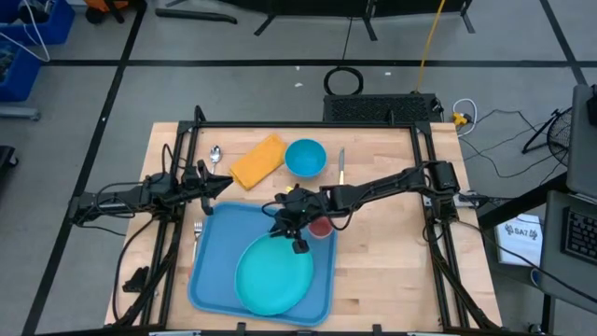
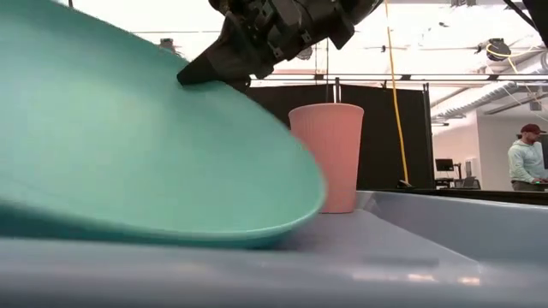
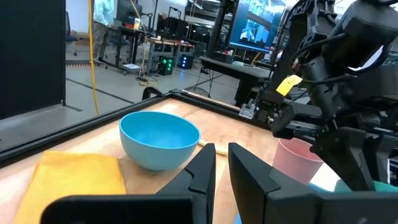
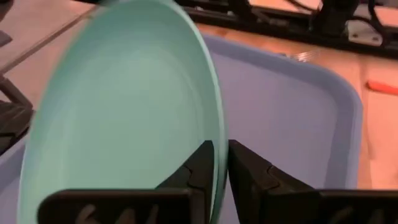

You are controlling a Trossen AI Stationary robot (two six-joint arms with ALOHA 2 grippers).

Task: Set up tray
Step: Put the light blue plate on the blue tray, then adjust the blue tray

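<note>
The light-blue tray (image 1: 213, 266) lies on the near part of the wooden table. On it sits the round teal plate (image 1: 275, 275), tilted in the low view, where the plate (image 2: 128, 145) has its raised rim under my right gripper (image 1: 297, 238) and its lower edge on the tray floor (image 2: 385, 257). A pink cup (image 1: 322, 227) stands upright at the tray's far right corner. My right gripper is shut on the plate. My left gripper (image 1: 222, 184) hovers shut over the table by the tray's far left corner, touching nothing. My right gripper (image 4: 221, 149) pinches the plate's far rim (image 4: 217, 127) between its two fingers, one on the inner face and one on the outer. The fingers come from the far side, slanting down. That rim is lifted; the opposite edge (image 2: 257, 239) rests on the tray.
Beyond the tray lie a blue bowl (image 1: 305, 157), a yellow cloth (image 1: 256, 161), a spoon (image 1: 215, 154) and a knife (image 1: 341, 166). A fork (image 1: 197, 229) lies by the tray's left rim. A person (image 2: 524, 158) stands in the room behind.
</note>
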